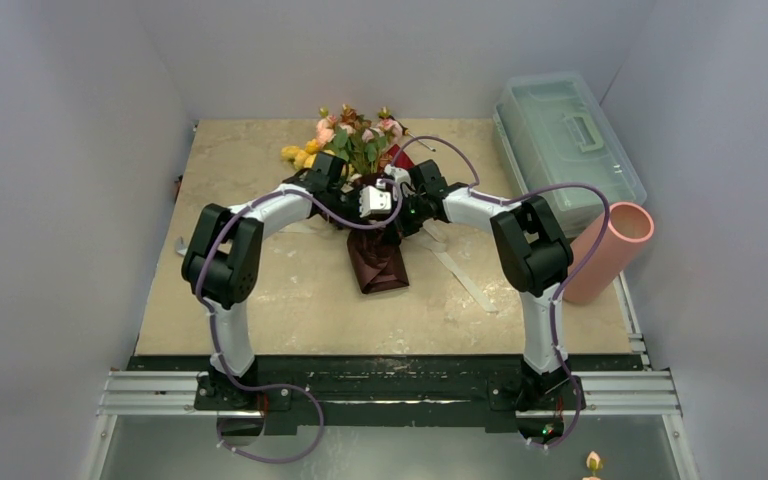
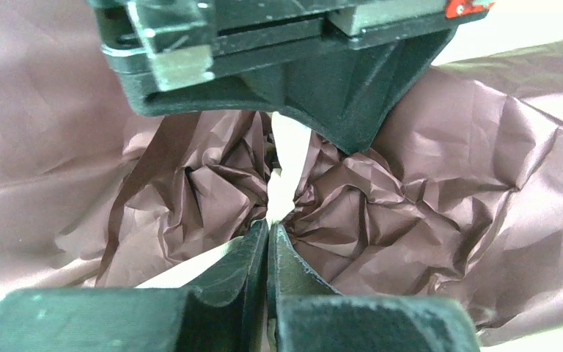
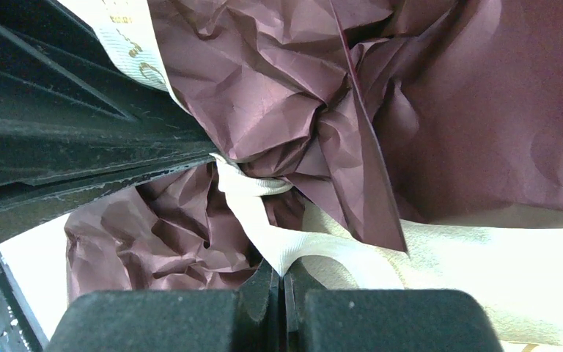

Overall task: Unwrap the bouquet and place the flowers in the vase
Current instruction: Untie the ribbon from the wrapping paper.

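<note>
On the beige counter [image 1: 260, 310], the left tool [image 2: 268, 229] pinches the cream ribbon [image 2: 281, 183] tying a dark-red paper-wrapped bouquet [image 2: 425, 169]. The right tool [image 3: 284, 273] grips it too.

Plain grey walls [image 1: 60, 150] enclose a beige marbled tabletop [image 1: 240, 180] under even light.

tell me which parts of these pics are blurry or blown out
top external: even soft light, no glare, pink, yellow and orange flowers small and slightly soft; left wrist: crinkled dark red paper sharp, left tool blurred close to the lens, top right corner washed out; right wrist: right tool blurred, cream ribbon bright yet textured
</note>
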Available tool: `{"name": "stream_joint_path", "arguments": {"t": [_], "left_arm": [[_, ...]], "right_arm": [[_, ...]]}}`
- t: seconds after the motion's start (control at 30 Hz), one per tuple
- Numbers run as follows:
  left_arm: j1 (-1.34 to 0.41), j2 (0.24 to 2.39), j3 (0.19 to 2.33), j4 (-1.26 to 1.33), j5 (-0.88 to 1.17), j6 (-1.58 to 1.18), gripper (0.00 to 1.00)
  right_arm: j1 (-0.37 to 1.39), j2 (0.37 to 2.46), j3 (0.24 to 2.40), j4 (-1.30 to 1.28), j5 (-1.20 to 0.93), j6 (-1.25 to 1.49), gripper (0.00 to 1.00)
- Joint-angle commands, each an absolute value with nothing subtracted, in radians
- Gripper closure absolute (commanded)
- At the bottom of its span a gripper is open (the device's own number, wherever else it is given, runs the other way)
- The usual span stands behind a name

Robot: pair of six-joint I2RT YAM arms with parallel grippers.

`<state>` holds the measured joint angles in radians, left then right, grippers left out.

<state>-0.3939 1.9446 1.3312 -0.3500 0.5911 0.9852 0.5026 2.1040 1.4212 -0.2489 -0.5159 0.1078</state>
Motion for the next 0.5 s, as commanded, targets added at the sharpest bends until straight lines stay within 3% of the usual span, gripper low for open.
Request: {"name": "stream_joint_path", "arguments": {"t": [0.0,0.47], "left_arm": [[-0.37,1.887,1.318,-0.251,0.605,0.879,1.0],[-0.198,1.859,1.256,-0.017,0.648,0.359,1.0]], "right_arm": [[0.498,2.107,1.41,-0.325,-0.469,0.099,1.0],[0.494,2.113,1.402,-0.33,-0.438,0.122,1.0]]}}
